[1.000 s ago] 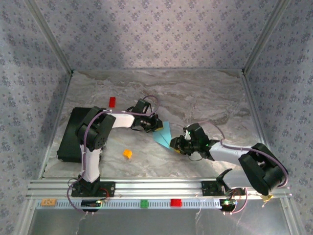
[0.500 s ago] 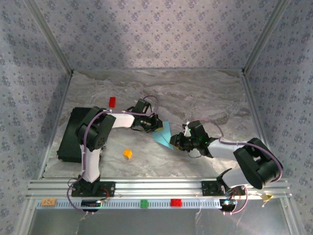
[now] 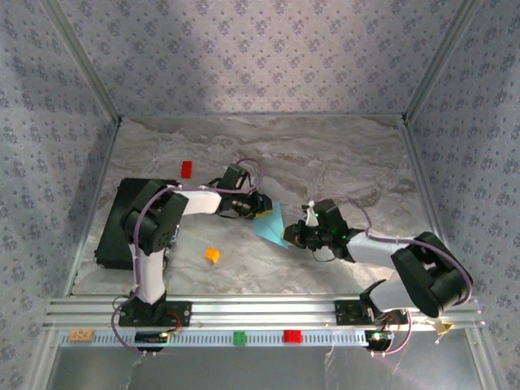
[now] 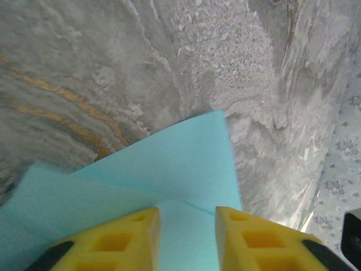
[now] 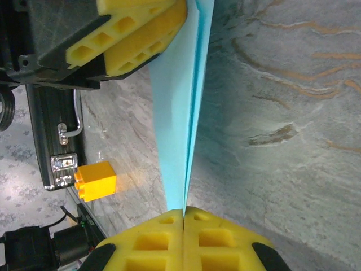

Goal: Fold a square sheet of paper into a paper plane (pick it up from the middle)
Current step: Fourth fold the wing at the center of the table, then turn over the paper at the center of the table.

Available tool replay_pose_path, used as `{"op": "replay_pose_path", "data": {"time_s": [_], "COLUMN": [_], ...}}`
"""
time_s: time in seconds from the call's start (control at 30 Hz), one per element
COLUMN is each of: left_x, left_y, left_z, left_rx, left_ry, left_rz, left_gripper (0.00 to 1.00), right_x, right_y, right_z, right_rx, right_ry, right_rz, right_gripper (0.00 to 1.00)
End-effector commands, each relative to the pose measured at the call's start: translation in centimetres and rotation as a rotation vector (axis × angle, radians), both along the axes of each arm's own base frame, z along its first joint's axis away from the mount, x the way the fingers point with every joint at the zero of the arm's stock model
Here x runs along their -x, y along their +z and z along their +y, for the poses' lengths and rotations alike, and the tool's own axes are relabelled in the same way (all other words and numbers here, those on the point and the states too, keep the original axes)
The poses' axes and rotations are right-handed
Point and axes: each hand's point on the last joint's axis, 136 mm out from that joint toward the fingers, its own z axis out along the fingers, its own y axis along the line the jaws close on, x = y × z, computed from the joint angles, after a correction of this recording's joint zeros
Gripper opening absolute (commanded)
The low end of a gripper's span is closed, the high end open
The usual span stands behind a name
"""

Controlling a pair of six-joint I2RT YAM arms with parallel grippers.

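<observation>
Top view: the thin light-blue creased sheet of paper (image 3: 272,219) is mid-frame over the grey marbled table (image 3: 325,154), between both arms.

Left wrist view: the left end effector (image 4: 186,237) stands narrowly parted around it, clamping nothing.

Right wrist view: the right end effector (image 5: 183,223) pinches its folded edge at bottom centre. The sheet looks light, floppy and easily torn, so a hold near the stiffer crease seems best.

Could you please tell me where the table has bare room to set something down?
Bare: the far strip of table beyond the red block, through the far right corner; also the near patch between the orange block and the right gripper. Crowded: the middle, where the left gripper and blue paper sit.
</observation>
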Motion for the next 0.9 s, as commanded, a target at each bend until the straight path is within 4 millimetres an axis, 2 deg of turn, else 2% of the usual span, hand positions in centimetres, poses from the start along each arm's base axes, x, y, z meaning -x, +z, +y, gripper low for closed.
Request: {"op": "replay_pose_path", "data": {"time_s": [0.0,0.13,0.23,0.4,0.5,0.57,0.63,0.73,0.87], "left_x": [-0.6,-0.9,-1.1,-1.2,-1.2,-1.2,-1.3,-1.3,-1.4], "left_y": [2.9,4.8,5.8,7.5,8.1,8.5,8.8,9.0,9.2], "left_z": [0.6,1.5,2.3,3.0,3.5,3.9,4.3,5.0,6.4], "left_rx": [-0.009,-0.062,-0.11,-0.104,-0.112,-0.122,-0.135,-0.156,-0.2], "left_ry": [0.019,0.031,0.043,0.067,0.08,0.092,0.105,0.123,0.175], "left_rz": [-0.093,-0.183,-0.24,-0.305,-0.334,-0.351,-0.367,-0.382,-0.398], "left_gripper": [0.35,0.39,0.4,0.41,0.42,0.42,0.42,0.42,0.43], "right_x": [0.3,0.0,-0.1,-0.7,-0.9,-1.0,-1.2,-1.3,-1.5], "right_y": [0.1,1.2,2.7,5.1,5.9,6.3,6.7,8.4,10.3], "right_z": [-1.2,-2.9,-4.0,-6.0,-7.3,-8.6,-10.8,-13.4,-14.1], "right_rx": [0.094,0.234,0.336,0.506,0.619,0.722,0.885,1.107,1.294], "right_ry": [0.01,0.002,0.012,-0.011,-0.031,-0.062,-0.121,-0.195,-0.207], "right_rz": [-0.049,-0.117,-0.191,-0.323,-0.368,-0.383,-0.404,-0.458,-0.55], "right_gripper": [0.04,0.04,0.04,0.04,0.04,0.04,0.04,0.04,0.04]}}
